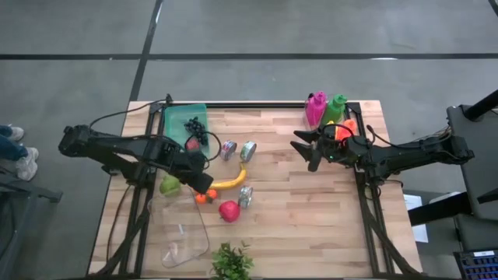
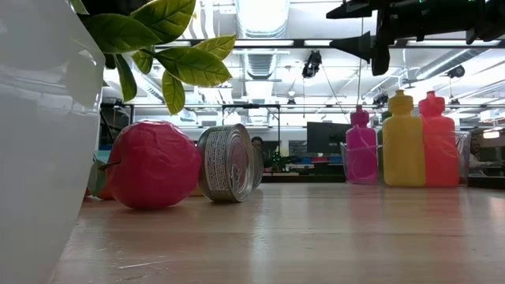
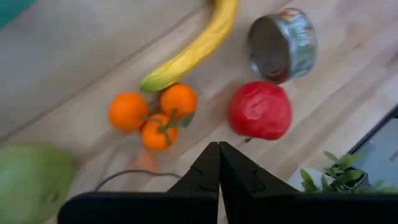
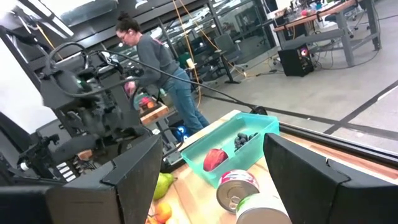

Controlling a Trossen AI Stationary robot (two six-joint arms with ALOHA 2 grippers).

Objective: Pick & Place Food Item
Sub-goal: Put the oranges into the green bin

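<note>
From above, a teal tray (image 1: 173, 124) at the table's 10 o'clock already holds a dark grape bunch (image 1: 194, 125) and one red fruit (image 1: 191, 144), so part of the sorting looks done. Still on the wood lie a banana (image 1: 232, 180), a tangerine cluster (image 1: 205, 196), a green pear (image 1: 170, 185), a red apple (image 1: 229, 210) and three tins. The left gripper (image 1: 201, 182) hovers near the table's centre-left, by the tangerines; the right gripper (image 1: 303, 148) waits at 2 o'clock near the coloured bottles (image 1: 325, 108).

At table height, the apple (image 2: 150, 164) sits just beside a tipped tin (image 2: 230, 163), untouched.

The left wrist view shows the left gripper (image 3: 218, 155) with its jaws pressed together and empty, above the tangerines (image 3: 152, 114), the apple (image 3: 259, 110) at 2 o'clock of them.

The right wrist view shows wide-spread jaws holding nothing; a person (image 4: 155, 59) stands beyond the tray (image 4: 249, 130).

I judge most items remain.
</note>
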